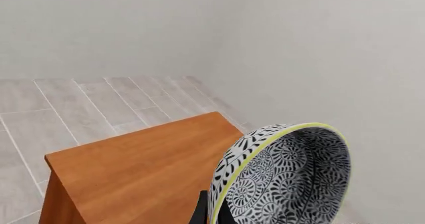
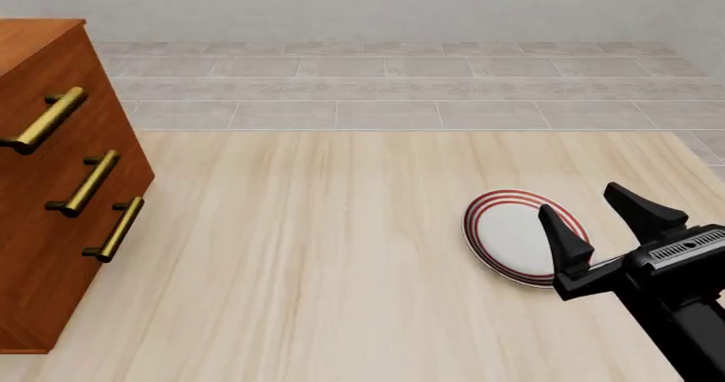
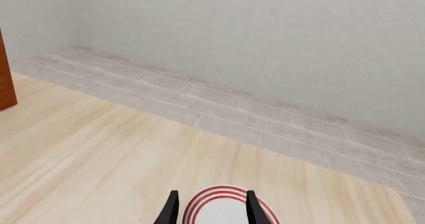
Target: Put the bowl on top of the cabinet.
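In the left wrist view the bowl (image 1: 292, 179), black and white with a yellowish rim, hangs tilted on its side above and beside the cabinet's flat wooden top (image 1: 139, 169). My left gripper (image 1: 211, 211) is shut on the bowl's rim, and only its dark fingertips show. Neither the bowl nor the left gripper appears in the front view. There the cabinet (image 2: 57, 187) stands at the table's left edge, its brass handles facing right. My right gripper (image 2: 583, 204) is open just above the table at the right, holding nothing.
A white plate with red rings (image 2: 515, 238) lies on the table just beyond the right gripper's fingers, also seen as the plate (image 3: 222, 206) in the right wrist view. Grey tiled floor and a pale wall lie beyond the table's far edge.
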Controlling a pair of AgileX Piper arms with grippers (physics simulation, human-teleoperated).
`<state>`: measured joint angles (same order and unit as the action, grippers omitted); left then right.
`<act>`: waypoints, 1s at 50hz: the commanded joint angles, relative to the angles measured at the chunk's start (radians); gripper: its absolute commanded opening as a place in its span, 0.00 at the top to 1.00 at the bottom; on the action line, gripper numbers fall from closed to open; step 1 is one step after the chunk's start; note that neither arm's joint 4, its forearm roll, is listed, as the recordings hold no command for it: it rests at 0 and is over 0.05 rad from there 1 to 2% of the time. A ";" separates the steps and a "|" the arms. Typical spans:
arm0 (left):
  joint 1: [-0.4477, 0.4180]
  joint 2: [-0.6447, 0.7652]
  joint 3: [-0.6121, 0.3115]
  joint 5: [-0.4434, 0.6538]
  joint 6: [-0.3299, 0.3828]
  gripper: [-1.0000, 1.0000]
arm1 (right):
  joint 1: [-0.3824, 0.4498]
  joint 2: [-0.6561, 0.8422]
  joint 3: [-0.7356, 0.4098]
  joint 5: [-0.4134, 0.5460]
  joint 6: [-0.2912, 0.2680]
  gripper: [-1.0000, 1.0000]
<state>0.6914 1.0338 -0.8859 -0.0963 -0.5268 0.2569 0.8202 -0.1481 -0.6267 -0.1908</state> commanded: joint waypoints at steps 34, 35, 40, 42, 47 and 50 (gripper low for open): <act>-0.040 -0.003 -0.018 0.045 0.034 0.00 | -0.003 -0.011 -0.002 0.007 0.006 0.00; -0.042 -0.011 -0.021 0.043 0.028 0.00 | -0.003 -0.011 -0.002 0.007 0.007 0.00; -0.034 -0.027 0.031 -0.015 0.024 0.00 | -0.004 -0.015 -0.002 0.009 0.006 0.00; -0.035 -0.033 0.030 -0.017 0.022 0.00 | -0.004 -0.016 -0.002 0.011 0.006 0.00; -0.027 -0.056 0.013 -0.021 0.015 0.00 | -0.004 -0.021 -0.001 0.013 0.006 0.00; -0.028 -0.061 0.010 -0.019 0.005 0.00 | -0.003 -0.021 -0.002 0.014 0.007 0.00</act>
<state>0.6592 1.0042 -0.8739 -0.1050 -0.5118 0.2540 0.8086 -0.1483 -0.6200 -0.1847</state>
